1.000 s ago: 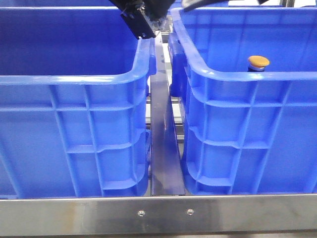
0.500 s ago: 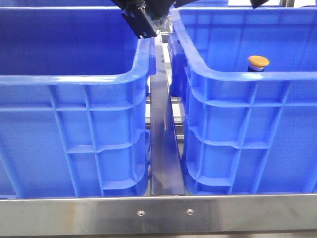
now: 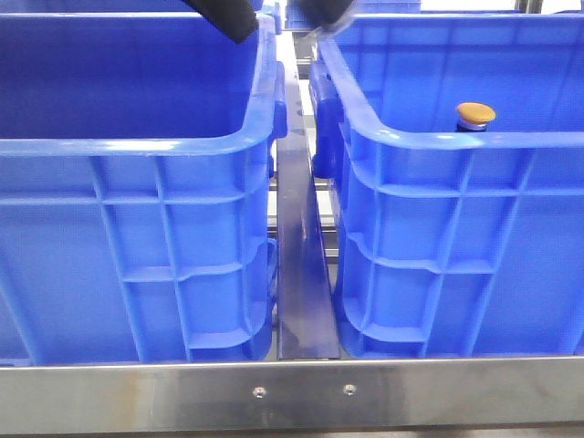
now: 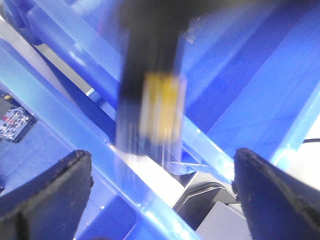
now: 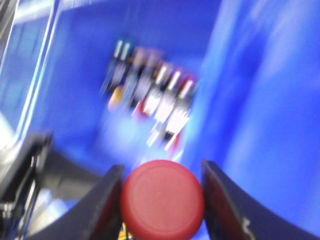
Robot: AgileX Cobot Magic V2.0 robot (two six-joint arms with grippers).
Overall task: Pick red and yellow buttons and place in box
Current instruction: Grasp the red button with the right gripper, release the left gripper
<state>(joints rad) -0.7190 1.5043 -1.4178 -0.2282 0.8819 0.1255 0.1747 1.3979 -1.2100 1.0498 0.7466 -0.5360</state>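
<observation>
In the right wrist view my right gripper is shut on the red button, its round cap facing the camera between the two fingers. The yellow button stands upright inside the right one of two alike blue boxes, near its front wall. The left box shows nothing inside from the front. My left gripper is open over the gap between the box rims, nothing between its fingers. The red button's blurred dark body with a yellow band hangs beyond it.
Below the right gripper, a blurred cluster of several small parts lies on a blue box floor. A metal rail runs between the boxes and a steel bar crosses the front. Arm parts cut the front view's upper edge.
The dark gripper at the top centre of the front view has risen, leaving only arm tips at the upper edge. The yellow button has not moved.
</observation>
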